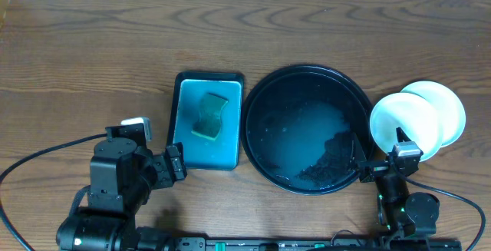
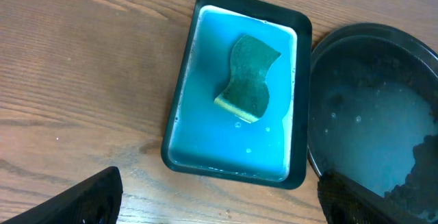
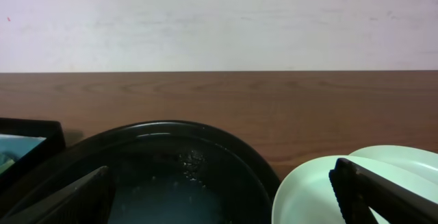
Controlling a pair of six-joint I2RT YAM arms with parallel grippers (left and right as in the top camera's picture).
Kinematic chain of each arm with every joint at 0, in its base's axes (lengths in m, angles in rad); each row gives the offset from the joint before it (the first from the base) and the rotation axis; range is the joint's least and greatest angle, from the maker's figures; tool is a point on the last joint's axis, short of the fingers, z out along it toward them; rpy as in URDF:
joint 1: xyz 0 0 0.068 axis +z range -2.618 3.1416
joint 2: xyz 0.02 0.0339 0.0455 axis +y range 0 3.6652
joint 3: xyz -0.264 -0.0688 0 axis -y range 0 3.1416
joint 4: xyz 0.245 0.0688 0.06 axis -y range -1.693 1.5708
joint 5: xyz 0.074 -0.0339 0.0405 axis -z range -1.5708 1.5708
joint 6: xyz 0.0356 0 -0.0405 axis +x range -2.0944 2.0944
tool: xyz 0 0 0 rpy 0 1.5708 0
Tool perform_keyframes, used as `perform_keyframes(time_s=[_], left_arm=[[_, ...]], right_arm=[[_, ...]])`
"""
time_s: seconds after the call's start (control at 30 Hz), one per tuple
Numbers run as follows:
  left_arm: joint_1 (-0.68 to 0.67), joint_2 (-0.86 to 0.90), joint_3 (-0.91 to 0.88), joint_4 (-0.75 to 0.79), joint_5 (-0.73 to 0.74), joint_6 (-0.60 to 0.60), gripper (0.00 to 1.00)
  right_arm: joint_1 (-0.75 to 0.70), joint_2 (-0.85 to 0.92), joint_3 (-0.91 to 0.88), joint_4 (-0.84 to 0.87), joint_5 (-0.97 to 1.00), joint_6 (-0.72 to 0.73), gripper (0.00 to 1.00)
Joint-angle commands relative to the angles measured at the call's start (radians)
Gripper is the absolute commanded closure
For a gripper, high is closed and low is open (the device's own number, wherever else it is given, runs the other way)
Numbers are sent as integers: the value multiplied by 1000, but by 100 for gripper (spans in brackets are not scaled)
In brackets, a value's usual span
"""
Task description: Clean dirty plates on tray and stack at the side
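The round black tray (image 1: 307, 70) sits mid-table, holding only water and a dark speckled patch of grime. Just right of it, outside the rim, two pale plates overlap: the nearer one (image 1: 405, 124) lies partly on the farther one (image 1: 446, 107). No marks show on them. My right gripper (image 1: 386, 161) hovers open at the near side between tray and plates; in the right wrist view it (image 3: 219, 200) spans the tray rim (image 3: 205, 128) and the nearer plate (image 3: 308, 190). My left gripper (image 1: 175, 161) is open over bare wood, and in the left wrist view it (image 2: 219, 210) holds nothing.
A small rectangular black tray with a blue inside (image 1: 184, 128) stands left of the round tray, with a green-and-yellow sponge (image 1: 209, 115) in it. Cables trail along the near edge on both sides. Bare wood lies at the far side and left.
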Motion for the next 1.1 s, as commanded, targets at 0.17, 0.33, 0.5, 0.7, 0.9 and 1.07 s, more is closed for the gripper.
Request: perform_keyframes(time_s=[0.17, 0.33, 0.5, 0.7, 0.9, 1.07], left_arm=[[-4, 1, -4, 1, -11, 6, 8], [-4, 1, -4, 1, -11, 6, 9], [-4, 1, -4, 1, -11, 6, 9], [-4, 1, -4, 0, -11, 6, 9], [-4, 1, -4, 1, -11, 6, 8], [8, -11, -18, -4, -31, 78, 8]], right_arm=[[8, -6, -2, -5, 12, -16, 1], [8, -6, -2, -5, 12, -16, 1], [8, -6, -2, -5, 12, -16, 1], [8, -6, -2, -5, 12, -16, 1], [8, -6, -2, -5, 12, -16, 1], [8, -6, -2, -5, 12, -16, 1]])
